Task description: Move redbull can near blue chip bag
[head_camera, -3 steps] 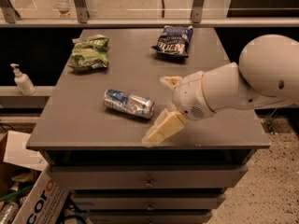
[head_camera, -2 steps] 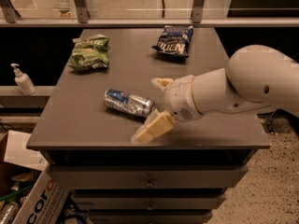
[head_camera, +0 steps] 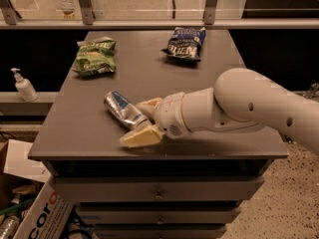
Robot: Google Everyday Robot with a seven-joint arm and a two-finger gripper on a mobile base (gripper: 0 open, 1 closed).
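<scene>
Two fingers (head_camera: 142, 137) astride redbull can (head_camera: 122, 109), tabletop (head_camera: 149, 76)

Arm (head_camera: 259, 101) lies approx. horizontal, entering from 3 o'clock, elbow bulge at 3. Gripper (head_camera: 132, 122) at its tip points toward 9 o'clock w/ fingers (head_camera: 142, 136) spread apart.

End effector (head_camera: 134, 123) astride redbull can (head_camera: 121, 108)

One end effector (head_camera: 134, 122) low over the front of one grey bench (head_camera: 214, 83), two fingers spread, one redbull can (head_camera: 122, 109) between them, two chip bags beyond it, one blue chip bag (head_camera: 185, 43), one green chip bag (head_camera: 95, 57), one pump bottle (head_camera: 24, 85) off the bench, far to its left in view.
</scene>
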